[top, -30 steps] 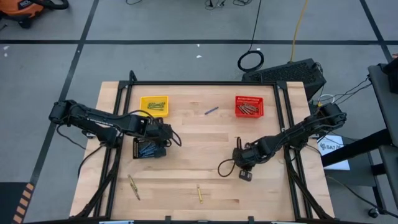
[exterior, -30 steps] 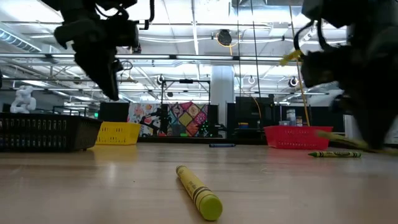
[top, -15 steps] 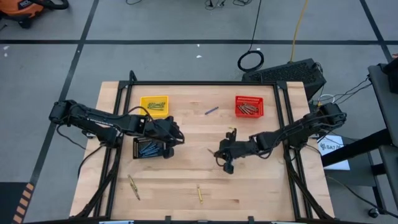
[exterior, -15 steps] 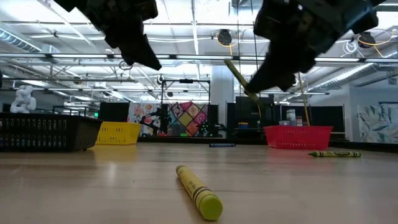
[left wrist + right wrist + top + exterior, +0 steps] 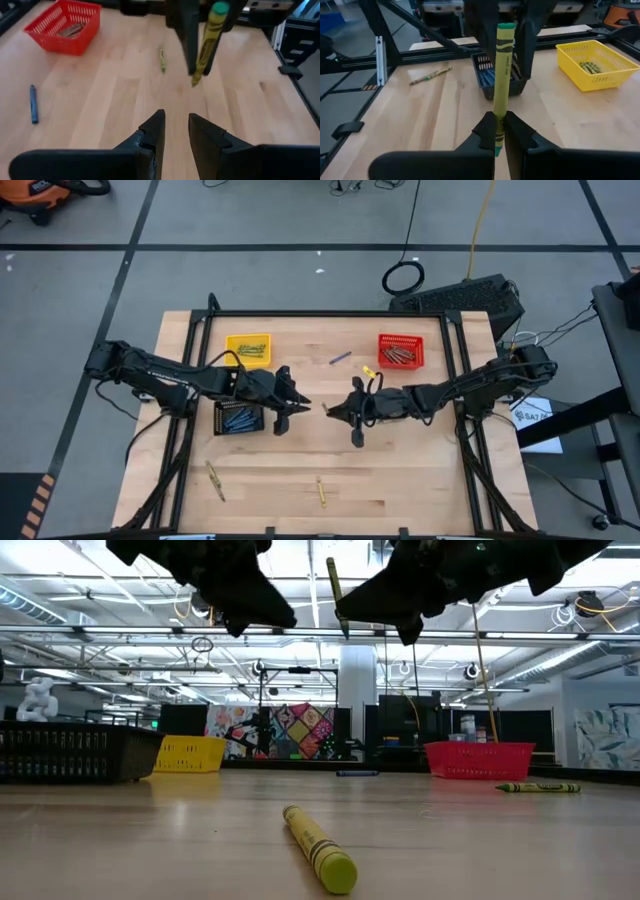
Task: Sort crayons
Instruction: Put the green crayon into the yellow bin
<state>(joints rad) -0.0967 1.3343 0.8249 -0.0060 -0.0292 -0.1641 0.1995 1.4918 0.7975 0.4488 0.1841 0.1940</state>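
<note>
A yellow-green crayon (image 5: 502, 85) is clamped near its lower end between the closed fingers of the right gripper (image 5: 498, 131), which is held above the middle of the wooden table (image 5: 420, 470). The crayon is carried clear of the tabletop. Facing it, tip to tip and a little apart, the left gripper (image 5: 175, 131) is held with its fingers parted by a narrow gap and nothing between them.

Just behind the left gripper a black basket (image 5: 232, 420) of blue crayons is seen, and farther back a yellow basket (image 5: 248, 348) with green-yellow crayons. At the far right a red basket (image 5: 401, 351) of brownish crayons is set.

A blue crayon (image 5: 340, 358) is left loose between the two far baskets. Two yellow crayons (image 5: 215, 480) (image 5: 321, 492) are lying near the table's front edge.
</note>
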